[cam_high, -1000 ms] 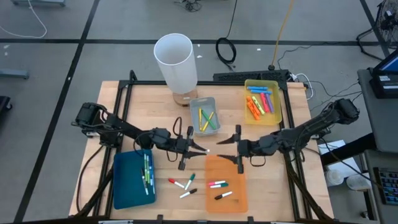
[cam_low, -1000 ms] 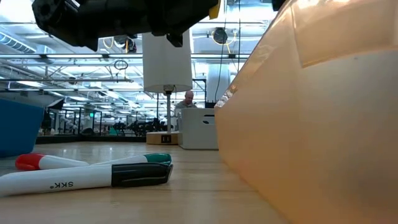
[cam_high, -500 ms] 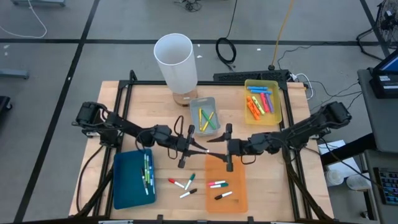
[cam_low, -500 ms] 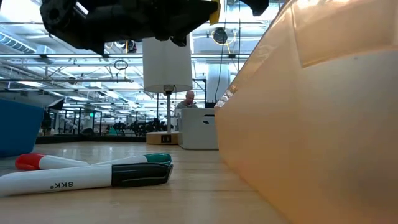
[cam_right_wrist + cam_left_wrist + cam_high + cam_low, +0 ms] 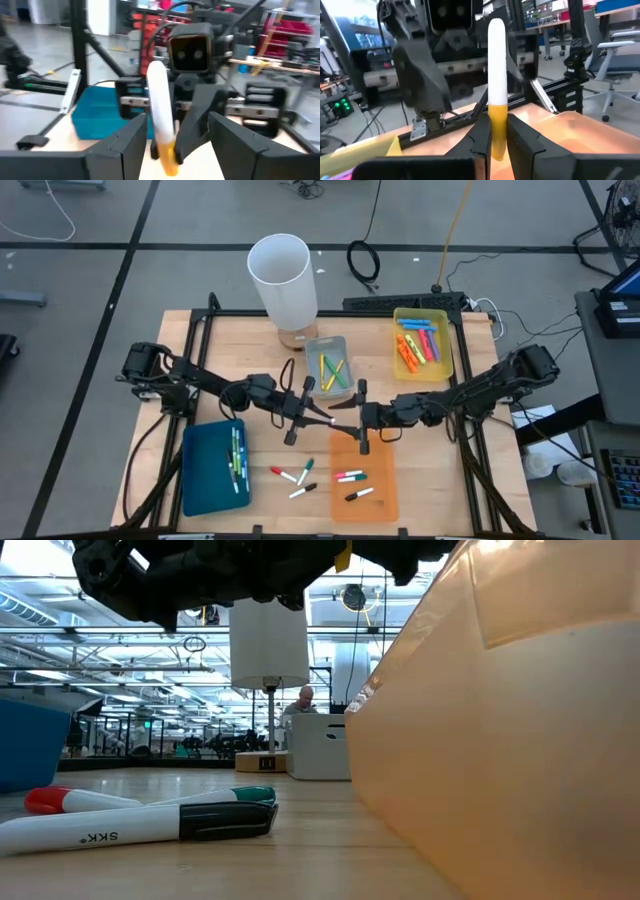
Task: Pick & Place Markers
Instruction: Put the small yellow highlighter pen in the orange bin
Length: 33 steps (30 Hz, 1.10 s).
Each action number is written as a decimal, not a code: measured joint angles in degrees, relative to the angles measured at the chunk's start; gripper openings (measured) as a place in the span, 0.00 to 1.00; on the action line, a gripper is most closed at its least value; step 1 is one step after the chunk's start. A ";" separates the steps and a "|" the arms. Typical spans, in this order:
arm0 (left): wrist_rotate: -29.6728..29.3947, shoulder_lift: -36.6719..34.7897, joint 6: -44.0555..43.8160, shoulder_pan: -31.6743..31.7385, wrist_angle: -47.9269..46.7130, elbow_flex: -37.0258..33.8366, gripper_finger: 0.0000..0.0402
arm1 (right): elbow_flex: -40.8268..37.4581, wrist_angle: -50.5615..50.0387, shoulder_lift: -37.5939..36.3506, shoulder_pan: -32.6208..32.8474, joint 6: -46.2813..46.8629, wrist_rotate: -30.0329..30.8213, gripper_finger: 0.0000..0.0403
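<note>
My left gripper (image 5: 314, 416) hangs above the table's middle, pointing level toward the right edge and shut on a white marker with a yellow cap (image 5: 497, 75). Facing it, my right gripper (image 5: 348, 419) is open. Its two fingers (image 5: 125, 142) stand on either side of the marker's white end (image 5: 159, 95) and do not touch it. Loose white markers with red, green and black caps (image 5: 295, 477) lie flat on the wood near the front edge. My left gripper pinches the marker's yellow cap end (image 5: 497, 125) between its two fingers (image 5: 479, 137). The fingers come level from the table's left side. The white body sticks out past the fingertips toward my right gripper, and the marker is lifted clear of the table.
An orange tray (image 5: 378, 490) with markers lies under the right gripper, its wall filling the right part of the low view (image 5: 500, 740). A blue tray (image 5: 205, 470) sits front left, a grey tray (image 5: 328, 367) and a yellow tray (image 5: 422, 342) farther back. A tall white cylinder (image 5: 283, 275) stands at the far edge.
My right gripper has moved toward the table's left edge and a little down, closing in on the left gripper. Its open fingers now stand around the marker's white end. The left gripper has kept its hold on the marker.
</note>
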 joint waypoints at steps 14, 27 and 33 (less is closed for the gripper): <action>0.18 -0.07 -0.37 0.37 0.50 0.00 0.10 | 0.33 2.64 2.11 -1.51 0.99 -3.72 0.31; -2.48 -0.20 -0.31 0.22 -0.01 0.17 0.13 | 0.33 4.61 1.92 1.46 -7.30 -2.41 0.07; -4.26 0.02 -2.93 -0.73 -1.99 -0.08 0.24 | 0.41 3.93 0.58 3.37 -8.88 2.90 0.07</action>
